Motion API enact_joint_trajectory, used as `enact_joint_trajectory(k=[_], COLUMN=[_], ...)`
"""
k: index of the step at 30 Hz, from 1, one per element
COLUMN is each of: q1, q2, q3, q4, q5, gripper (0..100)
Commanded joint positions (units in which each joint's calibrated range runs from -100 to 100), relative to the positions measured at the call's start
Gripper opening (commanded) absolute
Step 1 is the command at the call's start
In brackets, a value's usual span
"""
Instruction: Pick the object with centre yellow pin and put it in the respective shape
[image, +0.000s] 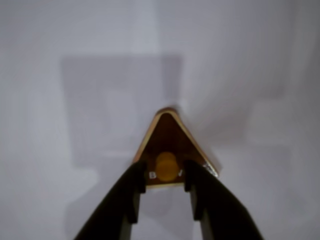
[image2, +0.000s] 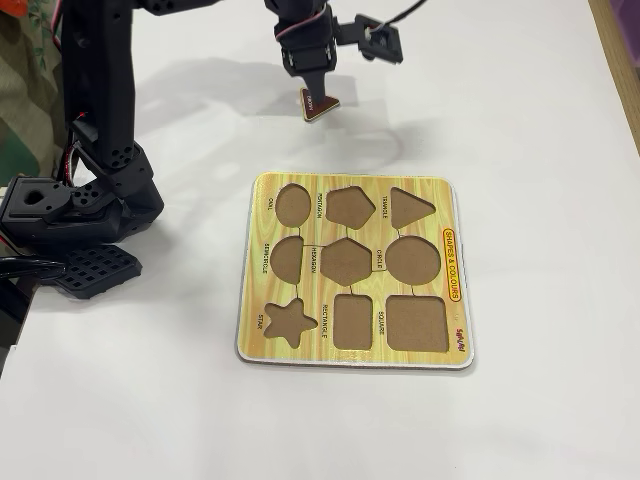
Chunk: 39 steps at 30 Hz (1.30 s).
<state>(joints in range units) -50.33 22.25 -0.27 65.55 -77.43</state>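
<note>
We judge the maroon triangle piece (image: 170, 145), lying on the white tabletop (image2: 520, 90) beyond the puzzle board (image2: 455, 290), light and rigid, our pincer (image: 165, 175) still open around its yellow knob (image: 166, 166), the surest hold.

The gripper (image2: 311, 92) hangs low above the white table (image2: 520, 110), not yet gripping the maroon triangle (image2: 318, 104) by its knob. The triangle lies directly below it. Toward the camera in the fixed view sits the puzzle board (image2: 355, 270), its triangle recess (image2: 411, 207) open and unblocked. To the gripper's left stands the arm's black base (image2: 75, 215), well apart.
</note>
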Motion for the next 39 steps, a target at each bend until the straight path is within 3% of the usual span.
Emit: enact_joint_trajectory(k=[1,39], q1=[0.6,0.7], q2=[-0.9,-1.4], q3=[-2.4,-2.3], q4=[-0.7,-0.7], q5=[0.3,0.3], gripper=[9,4])
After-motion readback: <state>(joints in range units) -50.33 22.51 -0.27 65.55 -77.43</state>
